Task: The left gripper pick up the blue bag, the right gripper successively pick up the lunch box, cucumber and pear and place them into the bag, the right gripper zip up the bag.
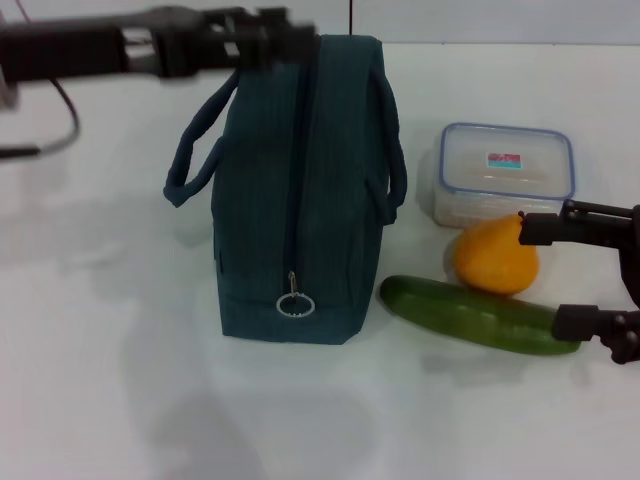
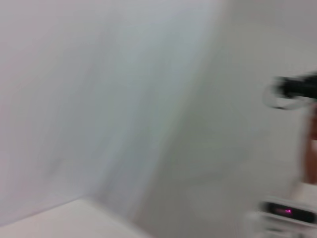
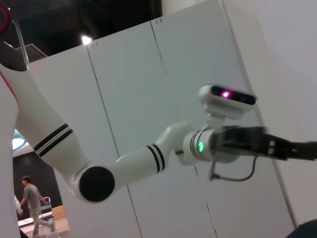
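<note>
The bag (image 1: 298,190) stands upright on the white table (image 1: 110,380), its zipper running down the near face to a ring pull (image 1: 296,305) low on that side, and its handles (image 1: 200,140) loop out to either side. The left gripper (image 1: 285,40) reaches in from the left, level with the bag's top far corner; it is blurred, and how its fingers stand cannot be told, but it does not grip the bag. A thin black cable (image 1: 62,125) hangs under its forearm.

Right of the bag, the lunch box (image 1: 507,170) sits farthest back, lid on. The pear (image 1: 495,257) lies just in front of it, and the cucumber (image 1: 478,315) lies in front of the pear, touching or nearly so, one end near the bag's bottom corner.

The right gripper (image 1: 585,275) comes in from the right edge with its fingers spread wide, one by the pear, the other at the cucumber's end, holding nothing. From the right wrist, the left arm (image 3: 148,158) shows stretched out before white wall panels (image 3: 129,79).
</note>
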`<action>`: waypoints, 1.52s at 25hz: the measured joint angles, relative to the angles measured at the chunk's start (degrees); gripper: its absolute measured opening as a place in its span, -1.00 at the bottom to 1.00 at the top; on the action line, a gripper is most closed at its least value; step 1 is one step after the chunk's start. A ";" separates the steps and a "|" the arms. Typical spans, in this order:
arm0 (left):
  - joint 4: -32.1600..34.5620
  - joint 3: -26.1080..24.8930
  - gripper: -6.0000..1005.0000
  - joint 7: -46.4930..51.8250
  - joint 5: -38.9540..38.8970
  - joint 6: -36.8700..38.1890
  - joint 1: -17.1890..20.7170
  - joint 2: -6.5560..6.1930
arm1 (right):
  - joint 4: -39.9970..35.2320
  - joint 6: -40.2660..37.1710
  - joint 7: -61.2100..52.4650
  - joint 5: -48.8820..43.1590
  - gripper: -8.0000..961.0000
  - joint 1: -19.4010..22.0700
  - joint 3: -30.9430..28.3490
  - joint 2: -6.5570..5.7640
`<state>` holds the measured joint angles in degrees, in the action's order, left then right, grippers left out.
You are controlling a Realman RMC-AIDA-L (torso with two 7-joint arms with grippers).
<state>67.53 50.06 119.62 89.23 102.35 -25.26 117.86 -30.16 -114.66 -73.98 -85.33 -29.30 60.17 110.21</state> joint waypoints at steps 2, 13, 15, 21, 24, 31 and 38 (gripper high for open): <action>4.80 -3.39 0.65 13.12 8.26 -2.90 -2.08 -1.39 | 0.17 -0.04 0.40 0.01 0.76 0.41 -0.07 0.00; 8.51 -3.46 0.62 30.92 32.30 -3.17 -8.31 -4.25 | 0.37 0.23 2.29 -0.01 0.76 1.75 -0.48 0.02; 8.44 -2.61 0.62 31.53 33.42 -3.17 -8.37 -3.93 | 0.37 0.25 2.34 -0.03 0.76 1.87 -0.81 0.12; 5.97 -0.51 0.60 32.03 33.67 -3.22 -8.81 -3.30 | 0.37 0.33 2.41 -0.08 0.76 2.05 -1.55 0.27; 3.96 -0.41 0.59 32.05 33.69 -3.26 -9.69 -3.18 | 0.37 0.40 2.42 -0.13 0.76 2.06 -1.55 0.29; 3.07 -0.49 0.57 31.96 34.24 -3.81 -10.70 -2.88 | 0.37 0.49 2.44 -0.14 0.76 2.51 -1.55 0.51; 2.72 -0.52 0.55 30.54 34.36 -4.54 -11.23 -2.72 | 0.37 0.93 2.44 -0.08 0.76 3.07 -1.55 0.59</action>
<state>70.25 49.54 150.16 123.59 97.81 -36.49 115.14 -29.79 -113.73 -71.54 -85.42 -26.23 58.62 110.80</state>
